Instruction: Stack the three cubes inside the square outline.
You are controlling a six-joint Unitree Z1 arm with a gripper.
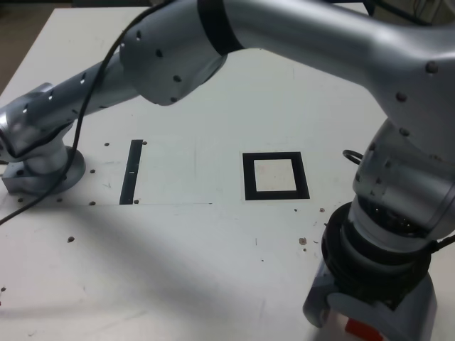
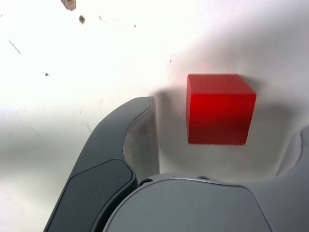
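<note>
A red cube (image 2: 219, 108) sits on the white table between my gripper's (image 2: 224, 121) two dark grey fingers (image 2: 128, 140), with a gap showing on each side of it. The jaws stand wide and do not touch the cube. In the exterior view the gripper (image 1: 366, 320) is low at the front right of the table, and only a sliver of the red cube (image 1: 357, 329) shows beneath it. The square outline (image 1: 249, 177), thick black around a pale centre, lies flat near the table's middle with nothing inside it, up and to the exterior view's left of the gripper.
A narrow black strip (image 1: 131, 170) lies on the table at the exterior view's left. The arm's base (image 1: 43, 170) stands at the far left, with a black cable (image 1: 92, 85) running along the arm. The arm's silver links (image 1: 298, 35) arch over the table. Small dark specks (image 2: 69, 4) dot the surface.
</note>
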